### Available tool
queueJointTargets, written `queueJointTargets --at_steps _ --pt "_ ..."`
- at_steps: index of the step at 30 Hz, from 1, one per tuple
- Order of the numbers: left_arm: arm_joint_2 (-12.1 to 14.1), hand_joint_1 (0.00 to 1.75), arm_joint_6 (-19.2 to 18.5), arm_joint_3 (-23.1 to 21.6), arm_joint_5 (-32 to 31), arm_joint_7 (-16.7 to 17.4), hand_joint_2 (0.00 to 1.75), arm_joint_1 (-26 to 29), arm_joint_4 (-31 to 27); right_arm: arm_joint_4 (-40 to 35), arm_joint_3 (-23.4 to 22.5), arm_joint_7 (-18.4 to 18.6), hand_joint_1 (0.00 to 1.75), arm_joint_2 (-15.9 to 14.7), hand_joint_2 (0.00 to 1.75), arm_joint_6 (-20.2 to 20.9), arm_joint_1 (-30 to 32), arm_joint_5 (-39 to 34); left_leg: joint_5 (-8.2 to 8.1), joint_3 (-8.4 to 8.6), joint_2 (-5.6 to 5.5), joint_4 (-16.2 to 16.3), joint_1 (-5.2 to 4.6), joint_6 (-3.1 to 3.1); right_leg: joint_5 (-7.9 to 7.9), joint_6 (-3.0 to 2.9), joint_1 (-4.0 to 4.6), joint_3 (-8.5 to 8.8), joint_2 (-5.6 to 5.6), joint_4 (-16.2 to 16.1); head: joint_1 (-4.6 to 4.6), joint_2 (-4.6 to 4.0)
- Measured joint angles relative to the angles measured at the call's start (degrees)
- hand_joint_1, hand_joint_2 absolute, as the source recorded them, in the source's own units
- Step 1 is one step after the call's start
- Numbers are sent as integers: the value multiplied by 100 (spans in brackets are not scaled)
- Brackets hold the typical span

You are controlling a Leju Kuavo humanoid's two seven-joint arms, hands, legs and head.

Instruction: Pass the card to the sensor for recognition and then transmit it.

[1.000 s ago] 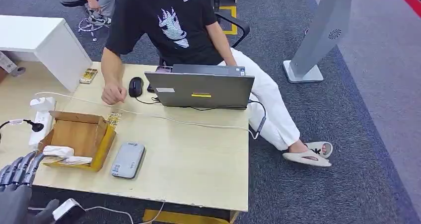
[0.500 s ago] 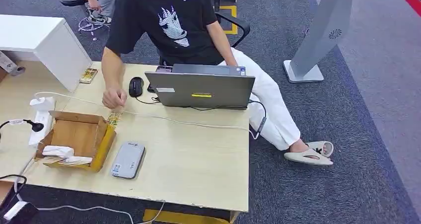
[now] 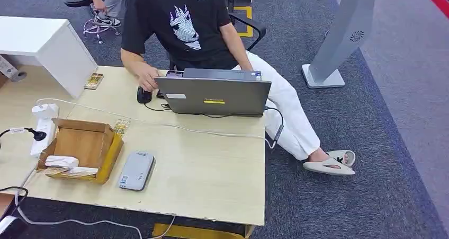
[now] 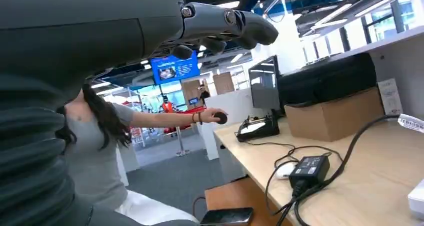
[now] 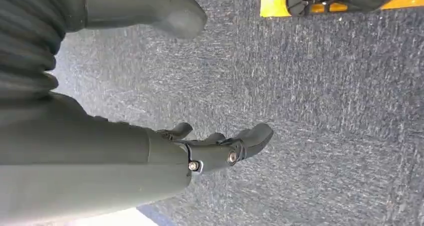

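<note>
Left hand [image 4: 225,28]: up in the air beside a wooden desk [image 4: 360,186], fingers a little bent and loosely apart, nothing in them. Right hand [image 5: 220,148]: hanging low over grey carpet [image 5: 325,110], fingers loosely bent and apart, thumb well off to one side, nothing held.

On the pale table [image 3: 212,175], seen from the head view:
- A small yellow patterned card [image 3: 122,126], lying flat, just beside the far right corner of the cardboard box [image 3: 79,143]. Not in either hand.
- A second card [image 3: 94,80] of the same look, farther back, near the white cabinet [image 3: 47,45].
- A flat grey sensor [image 3: 136,170], lying just to the right of the box, near the front edge, apart from the card.
- Some white wrapped bits [image 3: 63,164] inside the box, at its near end.
- A white power strip [image 3: 45,127] left of the box.
- An open grey laptop [image 3: 219,95] at the back, with its lid turned this way.
- A thin white cable [image 3: 201,130], running across the table in front of the laptop.

Behind the table: a seated person in a black shirt [image 3: 185,27], one hand [image 3: 145,77] resting on a black mouse [image 3: 143,96] beside the laptop.
</note>
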Motion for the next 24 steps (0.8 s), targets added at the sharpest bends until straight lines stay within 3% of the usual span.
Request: queueJointTargets --at_steps 2,4,8,13,16,19,24 --pt "96 0 172 -127 2 127 175 19 114 37 -29 -59 0 0 175 0 -29 81 0 0 0 0 0 0 0 0 0 -4 0 0 0 0" --pt "251 0 331 -392 0 499 175 95 292 109 -46 -120 0 -2 175 -4 -86 140 0 2 0 0 0 0 0 0 0 -5 0 0 -2 0" --pt "689 0 583 -1275 20 1483 175 296 778 310 -72 -180 0 -4 175 -57 -230 188 2 3 -2 0 0 -2 0 0 0 -2 -1 0 -2 0" --pt "1422 0 753 -2761 404 3030 175 675 1332 575 -72 -188 0 -18 175 -142 -370 156 2 6 2 0 2 -2 1 -1 1 0 3 1 0 0" --pt "1863 0 876 -3588 562 3697 175 845 1587 693 -70 -173 0 -24 175 -173 -407 55 2 5 0 0 2 -2 1 -1 1 10 2 1 0 0" --pt "2222 0 932 -4279 655 3958 175 960 1783 800 -66 -158 0 -31 175 -201 -429 5 2 4 1 0 1 -2 1 -1 0 12 3 1 0 0" --pt "2610 0 1020 -4938 765 4322 175 1054 1987 901 -35 -158 0 -37 175 -317 -445 -48 2 3 0 0 1 -2 1 -1 0 9 2 1 -4 0"
